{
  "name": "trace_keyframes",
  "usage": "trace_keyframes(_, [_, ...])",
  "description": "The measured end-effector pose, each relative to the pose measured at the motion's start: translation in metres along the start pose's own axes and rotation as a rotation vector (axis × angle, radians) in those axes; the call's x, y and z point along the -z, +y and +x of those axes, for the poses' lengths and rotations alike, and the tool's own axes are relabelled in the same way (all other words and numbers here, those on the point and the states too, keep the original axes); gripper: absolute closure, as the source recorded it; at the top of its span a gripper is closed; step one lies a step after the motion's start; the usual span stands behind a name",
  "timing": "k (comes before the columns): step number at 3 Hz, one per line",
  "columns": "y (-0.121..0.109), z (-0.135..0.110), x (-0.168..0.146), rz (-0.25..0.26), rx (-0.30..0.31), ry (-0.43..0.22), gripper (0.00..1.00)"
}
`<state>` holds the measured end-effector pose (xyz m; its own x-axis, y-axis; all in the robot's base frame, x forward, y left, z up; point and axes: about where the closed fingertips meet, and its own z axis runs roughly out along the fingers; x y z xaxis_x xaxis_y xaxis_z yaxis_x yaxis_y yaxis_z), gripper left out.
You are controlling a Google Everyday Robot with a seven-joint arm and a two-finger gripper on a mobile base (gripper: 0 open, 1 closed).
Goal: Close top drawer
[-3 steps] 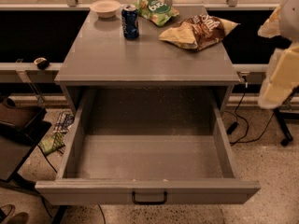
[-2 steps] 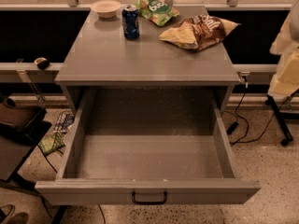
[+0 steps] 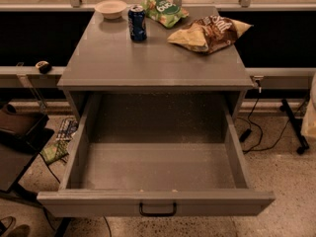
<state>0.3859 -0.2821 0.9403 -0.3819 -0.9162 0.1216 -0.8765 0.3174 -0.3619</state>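
Standing pulled far out of the grey cabinet, the top drawer (image 3: 155, 202), a wide grey metal-look box with a flat front, is seen open towards the camera. Its deep inside is laid bare, and a small black bar handle (image 3: 157, 210) is fixed at the centre of the front. No change in the drawer's position is found against the earlier frames.

On the grey tabletop (image 3: 153, 58) four things are set along the far edge: a shallow cream bowl (image 3: 111, 8) at the left, a blue drink can (image 3: 137, 22) upright just beside it, a crumpled green snack bag (image 3: 164, 11) behind the can, and a brown and yellow crisp bag (image 3: 210, 32) lying flat at the right. None of them is seen to have shifted.

The difference lies at the right edge. A second ago a large part of the robot's cream arm was shown there; now only a pale sliver (image 3: 311, 110) is left, well apart from the drawer. The gripper cannot be made out within the picture, so its state cannot be told.

Black cables (image 3: 253, 132) are trailed over the speckled floor to the right of the cabinet.
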Motion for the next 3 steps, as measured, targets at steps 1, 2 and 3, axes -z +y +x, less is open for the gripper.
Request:
trace_keyframes(1, [0.033, 0.015, -0.042, -0.032, 0.001, 0.029, 1.0])
trace_keyframes(2, [0.033, 0.015, -0.041, -0.031, 0.001, 0.029, 1.0])
trace_keyframes(3, [0.054, 0.003, -0.06, -0.093, 0.004, -0.012, 1.0])
